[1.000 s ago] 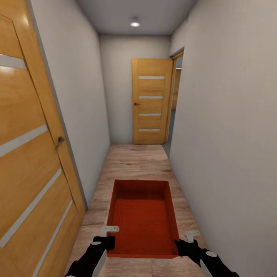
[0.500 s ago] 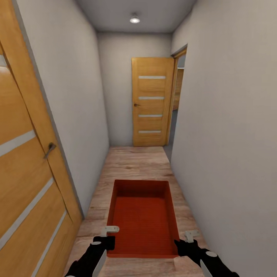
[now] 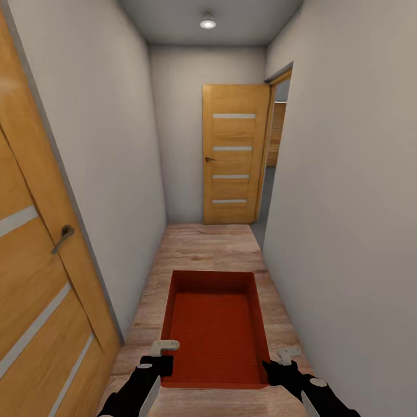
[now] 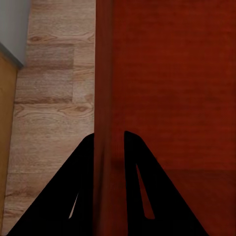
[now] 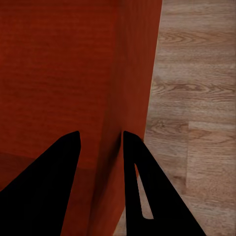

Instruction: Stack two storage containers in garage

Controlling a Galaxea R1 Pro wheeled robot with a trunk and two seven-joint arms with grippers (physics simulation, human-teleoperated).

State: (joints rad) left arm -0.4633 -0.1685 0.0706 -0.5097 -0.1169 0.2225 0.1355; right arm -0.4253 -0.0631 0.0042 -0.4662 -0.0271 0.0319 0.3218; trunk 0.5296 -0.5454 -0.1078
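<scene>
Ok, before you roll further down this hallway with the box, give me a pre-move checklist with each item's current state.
1. Left gripper closed over the storage container's left wall: ok, a finger sits on each side of the wall in the left wrist view.
2. Right gripper closed over the right wall: ok, fingers straddle it in the right wrist view.
3. Container level and carried off the wood-plank floor: looks level; height cannot tell.
4. Path ahead free: ok, nothing lies on the planks up to the far door.
5. Room beside the near door on the left: ok for now, close.
6. Opening on the right leads to the garage: cannot tell.
</scene>
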